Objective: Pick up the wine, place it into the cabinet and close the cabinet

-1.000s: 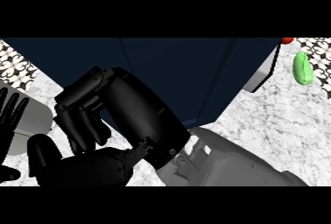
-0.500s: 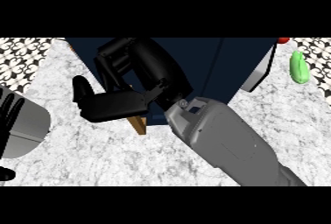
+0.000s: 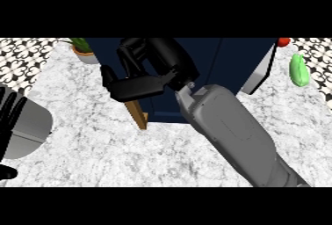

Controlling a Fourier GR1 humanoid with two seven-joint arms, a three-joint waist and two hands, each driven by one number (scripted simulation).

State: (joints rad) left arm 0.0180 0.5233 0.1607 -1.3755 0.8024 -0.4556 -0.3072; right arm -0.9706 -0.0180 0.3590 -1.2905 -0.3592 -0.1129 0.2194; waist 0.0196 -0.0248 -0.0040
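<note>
No wine bottle shows in the head view. The dark blue cabinet point(image 3: 214, 66) stands at the counter's back. My right hand point(image 3: 139, 88) hangs in front of its left part, with the grey forearm point(image 3: 227, 127) coming up from the lower right. Its fingers point(image 3: 133, 50) are curled, and I see nothing inside them. A narrow brown wooden edge point(image 3: 137, 115), seemingly the left cabinet door seen edge-on, sticks out just below the hand and touches it. Something white with a black edge stands behind the cabinet's right side. My left hand point(image 3: 8, 118) rests open at the left edge, fingers up.
A potted plant point(image 3: 83, 49) stands at the back left beside the cabinet. A green vegetable point(image 3: 299, 70) and something red point(image 3: 283, 41) lie at the back right. The marble counter point(image 3: 110, 154) spreads in front of the cabinet.
My right hand has moved up and away towards the cabinet, stretching the forearm out. The left hand has stayed at the left edge. The brown door edge came into sight below the right hand.
</note>
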